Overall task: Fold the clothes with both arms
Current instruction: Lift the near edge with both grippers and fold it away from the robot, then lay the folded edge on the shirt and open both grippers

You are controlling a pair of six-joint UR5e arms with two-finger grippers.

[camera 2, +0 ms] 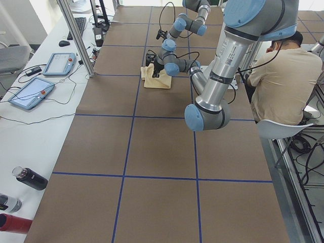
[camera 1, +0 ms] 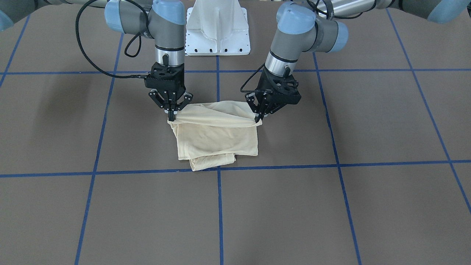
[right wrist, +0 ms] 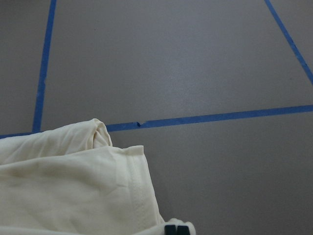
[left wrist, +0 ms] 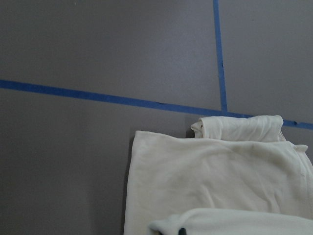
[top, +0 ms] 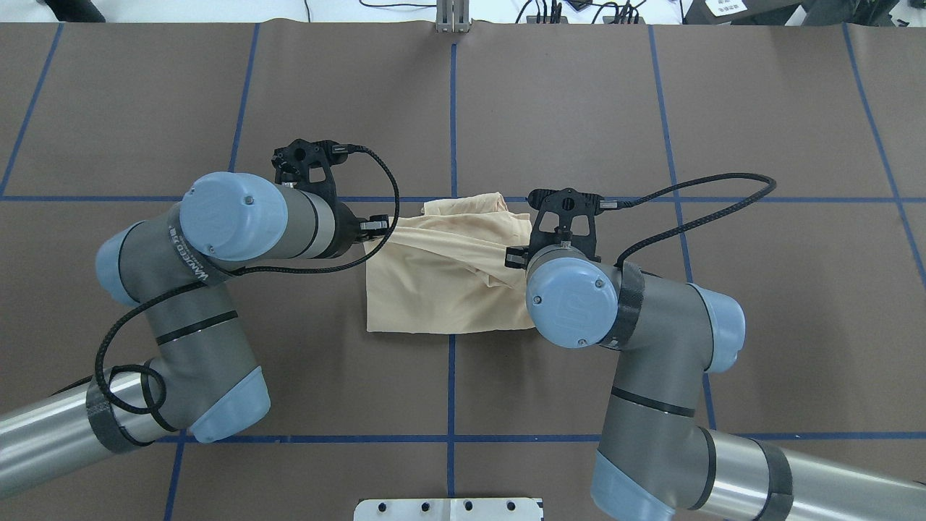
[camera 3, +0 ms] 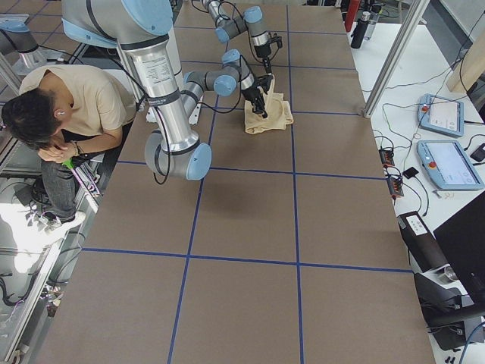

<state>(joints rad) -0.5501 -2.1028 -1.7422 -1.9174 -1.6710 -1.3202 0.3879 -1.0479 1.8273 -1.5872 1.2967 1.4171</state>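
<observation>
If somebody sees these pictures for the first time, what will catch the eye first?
The folded cream shirt stands out, pale against the middle of the brown table with its blue tape grid. The left claw and the right claw each pinch one end of its raised edge. In the side views, a person sits beside the table.

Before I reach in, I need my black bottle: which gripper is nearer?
Left. The left gripper holds the shirt end toward the black bottle; the right gripper holds the far end.
</observation>
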